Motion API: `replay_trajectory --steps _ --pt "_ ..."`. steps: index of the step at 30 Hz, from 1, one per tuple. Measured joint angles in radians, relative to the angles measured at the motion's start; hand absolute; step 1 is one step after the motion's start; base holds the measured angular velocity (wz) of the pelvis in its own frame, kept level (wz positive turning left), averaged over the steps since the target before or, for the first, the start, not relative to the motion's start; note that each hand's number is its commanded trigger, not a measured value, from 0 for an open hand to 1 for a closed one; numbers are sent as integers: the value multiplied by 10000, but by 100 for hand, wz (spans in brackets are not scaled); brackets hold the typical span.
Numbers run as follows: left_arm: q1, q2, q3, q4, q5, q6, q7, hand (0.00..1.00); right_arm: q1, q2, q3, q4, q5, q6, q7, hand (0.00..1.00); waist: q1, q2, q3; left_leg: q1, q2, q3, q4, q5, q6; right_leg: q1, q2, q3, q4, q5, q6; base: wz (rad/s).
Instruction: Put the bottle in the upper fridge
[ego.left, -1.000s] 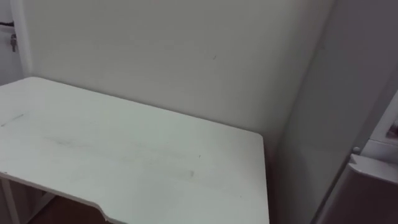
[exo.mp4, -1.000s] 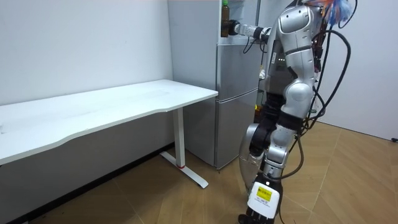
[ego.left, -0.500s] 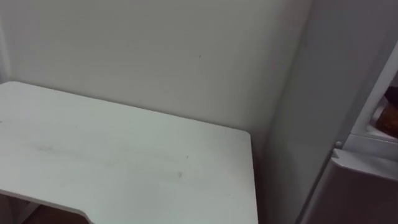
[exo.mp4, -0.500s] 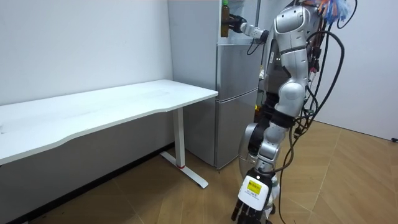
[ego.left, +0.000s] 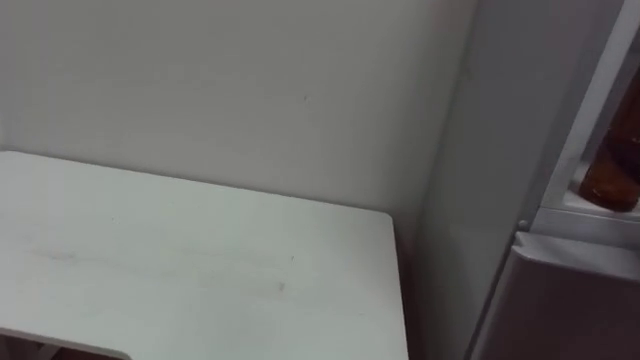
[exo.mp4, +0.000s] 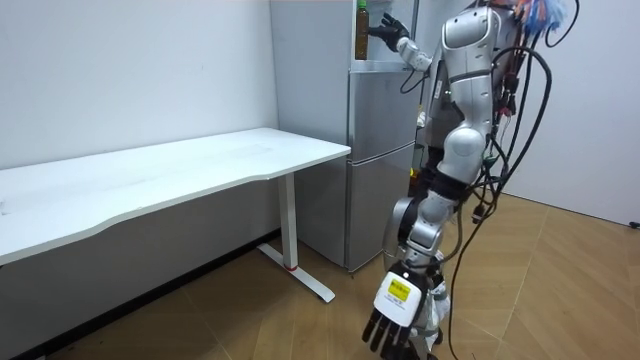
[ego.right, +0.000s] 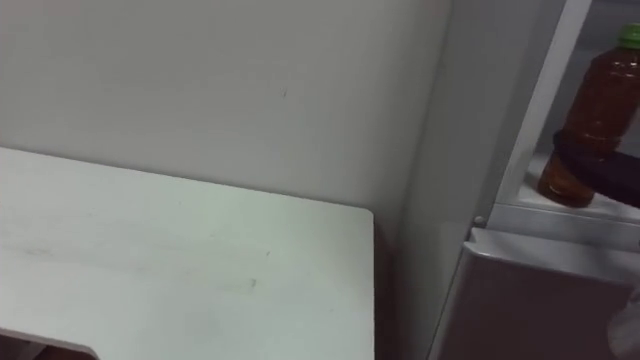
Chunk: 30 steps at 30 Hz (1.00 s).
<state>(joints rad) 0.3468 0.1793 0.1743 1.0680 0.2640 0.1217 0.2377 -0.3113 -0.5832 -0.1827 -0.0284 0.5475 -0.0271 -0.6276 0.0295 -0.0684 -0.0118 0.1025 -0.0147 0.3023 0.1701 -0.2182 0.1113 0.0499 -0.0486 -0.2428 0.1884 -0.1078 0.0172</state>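
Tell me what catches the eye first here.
A brown bottle with a green cap stands inside the open upper fridge. The right robot hand is raised beside it with fingers spread, and a white table stands next to the fridge.

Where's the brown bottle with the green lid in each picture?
Left eye view: the bottle peeks in at the right edge, inside the fridge.
Right eye view: the bottle is at the upper right, standing on the fridge's shelf.
Room view: the bottle is at the top middle, in the fridge's open upper part.
Shared landmark: the white table, left of the fridge in all three.
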Motion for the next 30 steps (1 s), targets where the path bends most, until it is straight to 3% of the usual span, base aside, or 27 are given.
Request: replay_trajectory --steps 3,9,15,21,25,30 --pt "-13 -38 -37 64 23 -126 11 0 259 17 -75 -696 -707 -88 -56 0 -153 11 26 100 5 12 -47 7 -13 15 13 11 7 -3 -1 -1" --pt "-27 -41 -244 123 22 -261 254 0 548 68 -187 -1285 -1256 -294 -37 0 -267 -59 54 148 28 204 -74 -18 -53 1 92 450 16 -5 -5 -10" --pt "-56 -44 -324 126 23 -360 257 0 664 822 -682 -1910 -1591 -382 41 0 -467 -113 29 101 28 235 -66 -20 -51 -144 65 376 167 -5 -5 -2" --pt "-139 -67 -424 153 23 -370 275 0 1474 972 -829 -2744 -1645 -447 96 0 -648 -91 17 121 28 306 -87 -23 -45 -193 -5 -37 186 -3 -7 -2" --pt "-68 -100 -570 171 14 -406 308 0 2191 1216 -998 -3408 -1571 -456 129 0 -653 -56 9 118 29 529 -164 -23 -44 -334 51 338 236 -4 -14 -17" --pt "-96 -91 -624 187 5 -458 376 0 2642 1528 -1112 -3530 -489 -599 433 0 -820 -40 -10 119 28 538 -181 -29 -45 -312 72 454 178 7 -20 -2"
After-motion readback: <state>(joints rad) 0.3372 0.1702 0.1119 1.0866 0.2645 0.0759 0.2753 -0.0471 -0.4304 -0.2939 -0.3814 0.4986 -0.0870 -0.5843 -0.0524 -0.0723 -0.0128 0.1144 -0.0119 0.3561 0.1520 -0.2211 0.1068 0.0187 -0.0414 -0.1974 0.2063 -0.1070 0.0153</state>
